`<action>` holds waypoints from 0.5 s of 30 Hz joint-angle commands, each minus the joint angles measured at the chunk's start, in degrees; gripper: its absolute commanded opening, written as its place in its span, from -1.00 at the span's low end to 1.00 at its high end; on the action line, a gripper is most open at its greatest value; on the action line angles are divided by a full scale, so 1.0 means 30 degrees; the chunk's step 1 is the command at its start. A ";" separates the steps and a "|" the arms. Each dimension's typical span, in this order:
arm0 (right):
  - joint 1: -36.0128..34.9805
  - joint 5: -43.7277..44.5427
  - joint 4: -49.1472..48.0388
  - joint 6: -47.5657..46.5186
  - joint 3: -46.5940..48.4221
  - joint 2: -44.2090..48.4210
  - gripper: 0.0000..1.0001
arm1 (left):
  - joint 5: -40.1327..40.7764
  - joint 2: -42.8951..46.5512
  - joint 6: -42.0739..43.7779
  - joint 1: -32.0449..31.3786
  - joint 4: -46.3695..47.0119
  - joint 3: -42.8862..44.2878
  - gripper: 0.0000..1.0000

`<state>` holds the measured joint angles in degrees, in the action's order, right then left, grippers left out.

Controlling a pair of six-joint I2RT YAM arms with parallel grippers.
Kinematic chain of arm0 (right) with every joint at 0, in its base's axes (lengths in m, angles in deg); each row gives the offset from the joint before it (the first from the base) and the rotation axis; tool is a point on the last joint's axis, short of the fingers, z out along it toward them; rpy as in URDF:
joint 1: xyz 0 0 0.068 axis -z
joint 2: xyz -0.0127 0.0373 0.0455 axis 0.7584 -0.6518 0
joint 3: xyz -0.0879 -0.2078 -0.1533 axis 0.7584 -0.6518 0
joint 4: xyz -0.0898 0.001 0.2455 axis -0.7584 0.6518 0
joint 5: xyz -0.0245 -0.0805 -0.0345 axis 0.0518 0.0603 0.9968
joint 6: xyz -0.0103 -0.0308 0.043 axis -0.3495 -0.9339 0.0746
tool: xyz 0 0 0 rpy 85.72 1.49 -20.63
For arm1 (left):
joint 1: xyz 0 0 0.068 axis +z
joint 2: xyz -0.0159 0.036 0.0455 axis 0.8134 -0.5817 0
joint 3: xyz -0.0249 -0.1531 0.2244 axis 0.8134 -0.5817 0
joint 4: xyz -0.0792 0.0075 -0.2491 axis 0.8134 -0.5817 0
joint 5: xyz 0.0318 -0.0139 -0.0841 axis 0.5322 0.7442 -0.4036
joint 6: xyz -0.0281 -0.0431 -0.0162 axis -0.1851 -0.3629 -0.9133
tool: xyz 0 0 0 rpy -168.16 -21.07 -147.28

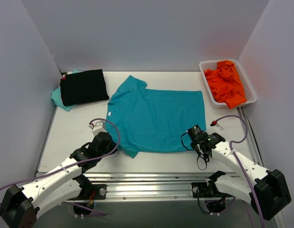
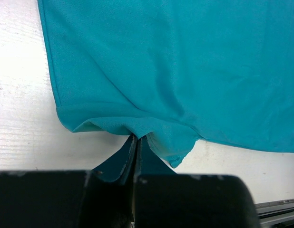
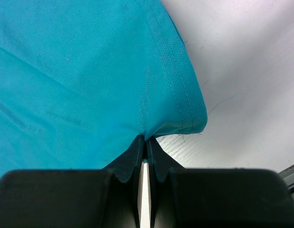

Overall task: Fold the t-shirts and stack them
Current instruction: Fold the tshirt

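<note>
Top external: a teal t-shirt (image 1: 156,118) lies spread flat mid-table, collar toward 9 o'clock, hem toward 3. The left gripper (image 1: 110,142) sits at the shirt's near sleeve, about 7 o'clock of the cloth; the right gripper (image 1: 193,133) sits at the near hem corner, about 4 o'clock. A folded black t-shirt (image 1: 83,86) rests at the table's 10 o'clock corner, on top of another teal t-shirt (image 1: 58,98) that peeks out beneath it. At 2 o'clock a white mesh basket (image 1: 250,85) holds crumpled orange t-shirts (image 1: 226,81). The table (image 1: 71,128) is white.

Left wrist: the fingers (image 2: 129,156) are pressed together on the sleeve edge of the teal t-shirt (image 2: 175,66) — a small pucker of fabric rises right at the tips, and the cloth stretches away toward 12 o'clock. White tabletop shows at 9 o'clock.

Right wrist: the fingers (image 3: 133,159) are pinched on the teal t-shirt (image 3: 80,71) just beside its stitched hem corner, which bulges toward 3 o'clock — cloth fills the view from 9 to 12 o'clock.
</note>
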<state>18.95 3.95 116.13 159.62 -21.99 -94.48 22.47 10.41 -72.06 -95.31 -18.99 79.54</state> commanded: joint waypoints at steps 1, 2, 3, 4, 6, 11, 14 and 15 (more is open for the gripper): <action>-0.0277 0.1005 0.0781 0.0471 0.0118 0.0236 -1.00 | 0.0081 0.0263 0.0286 -0.0054 0.0109 0.0875 -0.95; -0.0277 0.1122 0.0869 0.0471 0.0119 0.0324 -1.00 | 0.0139 0.0264 0.0228 -0.0054 -0.0240 0.0904 -0.95; -0.0306 0.1239 0.0928 0.0500 0.0119 0.0382 -1.00 | 0.0227 0.0293 0.0198 -0.0054 -0.0447 0.0992 -0.95; -0.0306 0.1327 0.0957 0.0471 0.0119 0.0586 -1.00 | 0.0286 0.0351 0.0140 -0.0054 -0.0884 0.1137 -0.95; -0.0335 0.1473 0.1016 0.0413 0.0323 0.0705 -1.00 | 0.0345 0.0760 0.0139 -0.0054 -0.1268 0.1255 -0.95; -0.0306 0.2147 0.1135 0.0091 0.1289 0.0647 -1.00 | 0.0753 0.1698 0.0402 -0.0025 -0.2789 0.2423 -0.95; -0.0306 0.2294 0.0667 -0.0405 0.1992 0.0180 -1.00 | 0.0930 0.1321 0.0812 0.0004 -0.2998 0.3419 -0.95; -0.0306 0.2295 0.0549 -0.0553 0.2371 -0.0025 -1.00 | 0.0931 0.1115 0.0900 0.0005 -0.2940 0.3685 -0.95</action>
<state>18.47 7.04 116.94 159.31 -18.71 -93.30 23.63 14.49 -71.39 -95.31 -26.78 85.77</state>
